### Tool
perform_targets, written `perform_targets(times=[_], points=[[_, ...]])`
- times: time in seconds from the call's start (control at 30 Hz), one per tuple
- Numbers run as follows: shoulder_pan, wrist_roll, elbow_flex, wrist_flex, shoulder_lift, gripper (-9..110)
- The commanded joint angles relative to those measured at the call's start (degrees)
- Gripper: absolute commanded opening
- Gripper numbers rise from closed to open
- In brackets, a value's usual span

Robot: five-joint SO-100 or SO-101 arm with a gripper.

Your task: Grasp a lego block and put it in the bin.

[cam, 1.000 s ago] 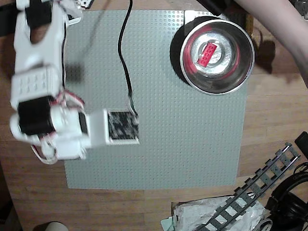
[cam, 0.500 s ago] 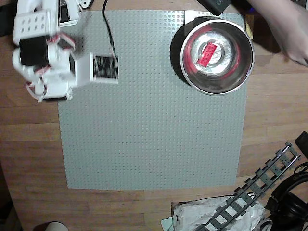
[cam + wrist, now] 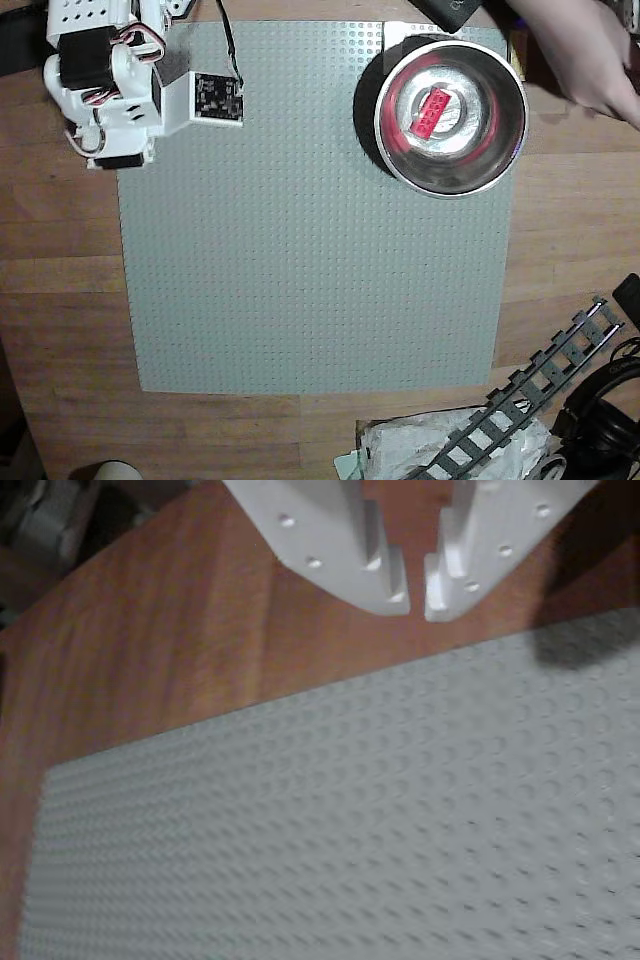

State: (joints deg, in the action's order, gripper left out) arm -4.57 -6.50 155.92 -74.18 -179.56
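Observation:
The red lego block [image 3: 428,110] lies inside the shiny steel bowl [image 3: 450,188], which stands on the far right corner of the grey baseplate in the overhead view. My white arm [image 3: 120,90] is folded at the top left of that view, far from the bowl, and its fingertips are hidden under the arm there. In the wrist view my gripper [image 3: 417,602] hangs over the brown table just beyond the baseplate's edge. Its white jaws are nearly touching with nothing between them. The block and bowl are out of the wrist view.
The grey studded baseplate [image 3: 310,250] covers most of the wooden table [image 3: 60,300], and it shows in the wrist view [image 3: 350,830] too. A person's hand [image 3: 590,55] reaches in at the top right beside the bowl. A grey track piece [image 3: 530,390], crumpled plastic [image 3: 420,450] and black cables [image 3: 610,400] lie at the bottom right.

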Motion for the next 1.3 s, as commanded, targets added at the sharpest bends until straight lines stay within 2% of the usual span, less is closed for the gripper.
perform_targets(times=[0.0,0.23,0.43,1.07,1.27], points=[[1.14,2.37,2.99,0.09,-7.38,0],[3.16,4.39,12.04,-0.88,-17.93,0],[4.48,5.54,19.07,0.62,-18.02,0],[6.77,5.45,19.07,0.70,-17.84,0],[3.60,5.45,19.07,0.62,-18.02,0]])
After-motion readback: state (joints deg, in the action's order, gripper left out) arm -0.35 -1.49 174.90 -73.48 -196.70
